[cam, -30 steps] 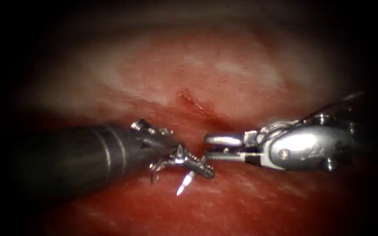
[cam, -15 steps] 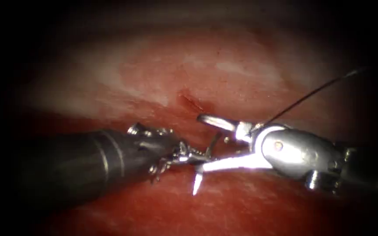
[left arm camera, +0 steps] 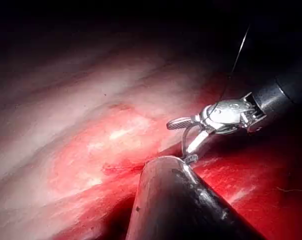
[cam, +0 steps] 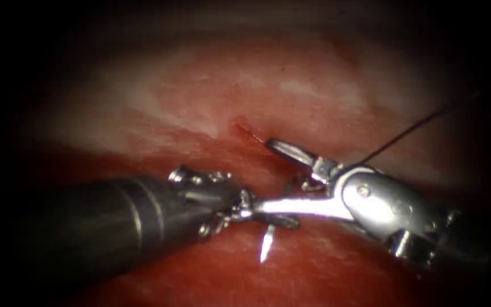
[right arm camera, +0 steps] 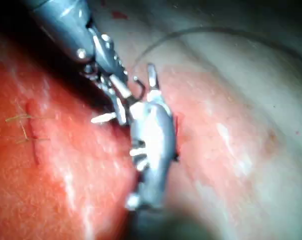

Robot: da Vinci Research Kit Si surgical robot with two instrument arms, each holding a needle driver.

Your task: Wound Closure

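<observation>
Needle held clear of the tissue, between the two tools

The needle (cam: 266,245) was out of the tissue (cam: 291,91), its bright tip pointing down below the tools, well below the lower end of the cut (cam: 248,133). The left tool (cam: 282,220) was clamped on the needle's curve a little back from the tip, which kept the point free and exposed. The right tool (cam: 265,179) stood with jaws spread wide, holding nothing, its lower jaw lying across the left tool's tip and its upper jaw raised toward the cut, as if placed to bracket the needle's body. Thread (cam: 410,129) ran up and to the right from the right tool's wrist.
</observation>
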